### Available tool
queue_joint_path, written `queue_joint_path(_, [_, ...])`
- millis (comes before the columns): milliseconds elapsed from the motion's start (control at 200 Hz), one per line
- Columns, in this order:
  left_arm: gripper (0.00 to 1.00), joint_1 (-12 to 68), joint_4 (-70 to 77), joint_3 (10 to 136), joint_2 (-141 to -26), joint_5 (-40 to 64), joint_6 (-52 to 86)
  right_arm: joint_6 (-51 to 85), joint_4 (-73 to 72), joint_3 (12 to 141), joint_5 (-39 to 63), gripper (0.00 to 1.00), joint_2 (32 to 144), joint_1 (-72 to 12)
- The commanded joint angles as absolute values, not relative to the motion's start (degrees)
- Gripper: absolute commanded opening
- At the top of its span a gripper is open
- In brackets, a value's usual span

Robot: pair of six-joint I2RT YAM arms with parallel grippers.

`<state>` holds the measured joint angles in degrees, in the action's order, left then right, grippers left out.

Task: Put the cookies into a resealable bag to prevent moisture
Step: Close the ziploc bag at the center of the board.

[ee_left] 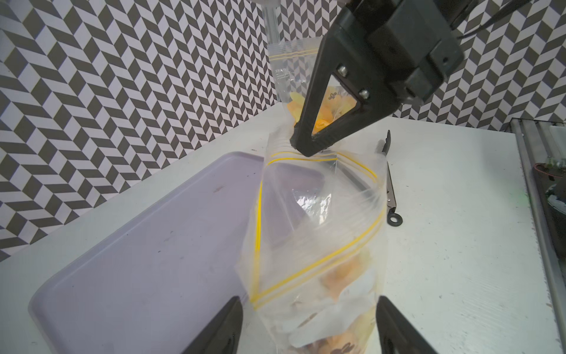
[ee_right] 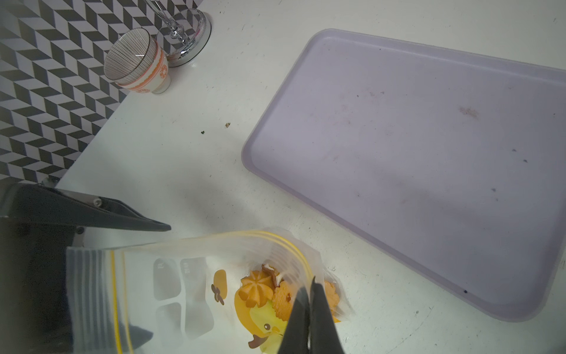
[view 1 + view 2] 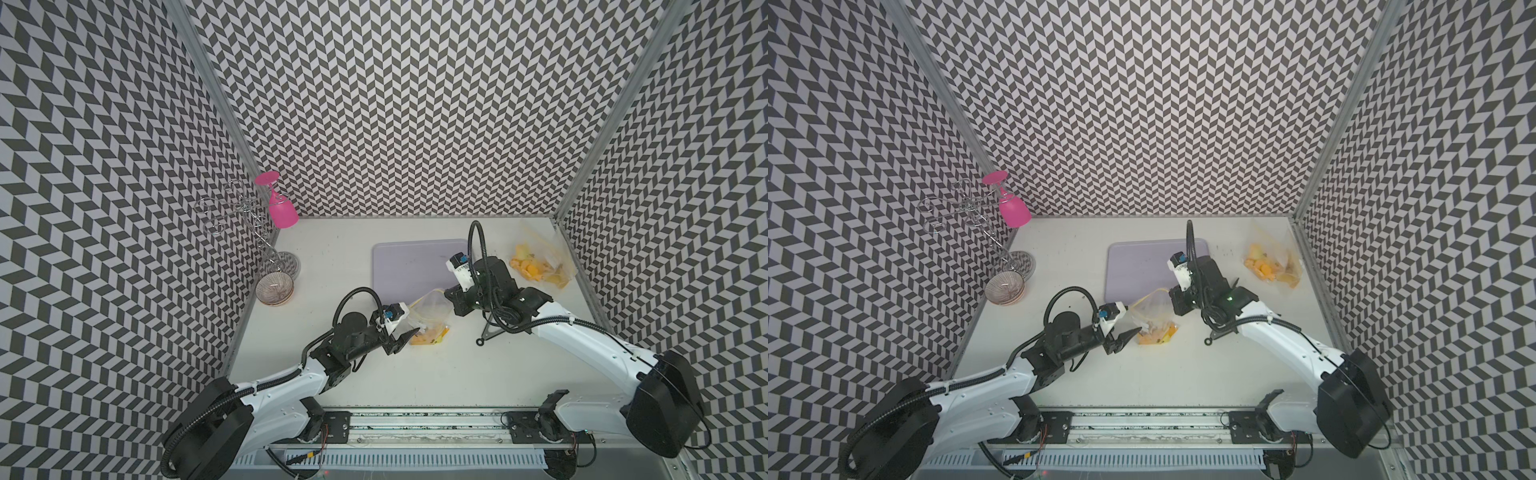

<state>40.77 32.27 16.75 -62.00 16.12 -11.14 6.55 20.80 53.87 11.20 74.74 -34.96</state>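
**Clear resealable zip bag point(image 3: 432, 309), yellow seal lines, held at its rim**
The right gripper point(image 1: 309, 147) is clenched on the rim. The left gripper point(image 1: 308, 298) is released, with its fingers astride the bag. Orange toy cookies point(image 2: 260, 291) lie in the bag's base on the white table point(image 3: 415, 374), just beside the lavender plastic tray point(image 3: 399, 266). The long axis slants up from the base to the gaping mouth. Black tongs point(image 1: 391, 196) lie nearby.

bag point(image 2: 171, 285) label txt not legible

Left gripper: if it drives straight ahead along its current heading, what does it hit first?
The resealable bag: it sits between the open fingers of the left gripper, its rim pinched by the shut right gripper. Past the bag that gripper looks next in line, though depth is unclear.
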Motion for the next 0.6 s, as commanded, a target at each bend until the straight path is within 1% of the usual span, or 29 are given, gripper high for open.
queue_joint_path(0, [0.65,37.98,34.91,18.46,-62.66,22.64,-13.84,5.1,20.19,55.46,11.69,0.0,75.4,-34.63])
queue_joint_path(120, [0.59,36.57,35.63,18.92,-62.99,26.92,-14.22,4.88,20.32,55.5,12.41,0.0,76.23,-34.63])
queue_joint_path(220, [0.56,36.27,34.69,19.89,-64.01,27.16,-15.06,4.78,20.57,55.8,12.57,0.0,76.72,-34.65])
queue_joint_path(426, [0.46,35.51,34.33,20.8,-64.43,30.14,-15.52,4.69,20.9,55.81,12.13,0.0,76.86,-34.63])
queue_joint_path(556, [0.36,35.38,34.2,20.91,-64.52,30.23,-15.54,4.76,21.17,55.9,11.89,0.0,76.86,-34.68])
queue_joint_path(596, [0.31,35.33,34.2,20.87,-64.6,30.23,-15.63,4.76,21.31,55.96,11.78,0.0,76.9,-34.63])
